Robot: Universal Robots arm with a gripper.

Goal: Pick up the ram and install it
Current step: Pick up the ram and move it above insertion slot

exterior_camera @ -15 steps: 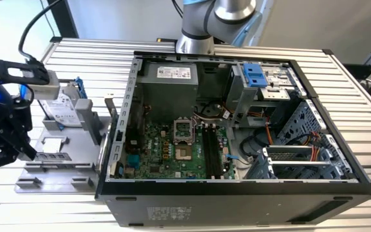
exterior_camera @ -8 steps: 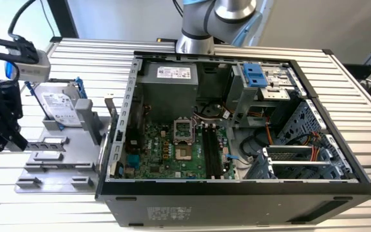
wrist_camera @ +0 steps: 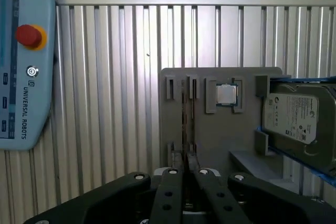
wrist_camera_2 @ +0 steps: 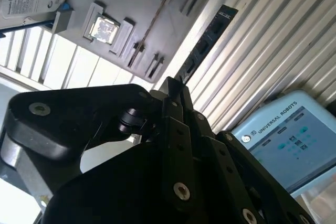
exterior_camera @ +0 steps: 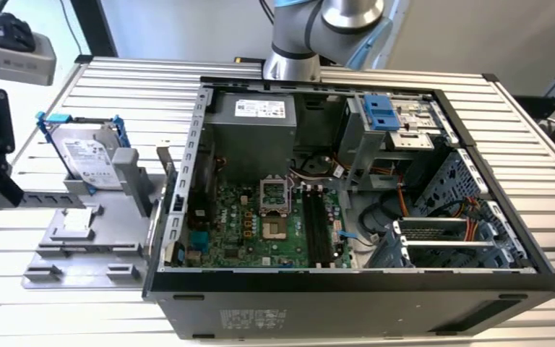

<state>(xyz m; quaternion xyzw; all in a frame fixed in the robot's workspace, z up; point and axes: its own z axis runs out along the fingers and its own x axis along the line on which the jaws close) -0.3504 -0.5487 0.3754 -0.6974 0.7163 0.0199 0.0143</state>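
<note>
Looking along the first wrist view, you see the gripper [wrist_camera: 187, 157] with its two black fingers [wrist_camera: 170, 187] drawn together at the tips and pinching the ram. The ram [wrist_camera: 184, 111] is held edge-on, clear of the grey fixture [wrist_camera: 210, 140]. It shows as a thin dark bar running straight away from the fingertips and in line with them. Its near end is held between the tips. In the second wrist view another ram [wrist_camera_2: 156, 17] stick is a slim brownish line in the fixture, with a clear gap between it and the closed tips.

Just beside that other stick sits the small square silver chip [wrist_camera: 226, 94]. Beyond the chip stands the hard drive [wrist_camera: 291, 119] in its blue-trimmed frame, so the chip lies between the two.

In the exterior view you find the fixture on the slatted metal table [exterior_camera: 113, 79] at the exterior view's left. It is beside the open computer case [exterior_camera: 355, 296], whose long black slots [exterior_camera: 316, 231] are well apart from the ram. A light blue pendant [wrist_camera: 21, 77] rests on the slats near the fixture.
</note>
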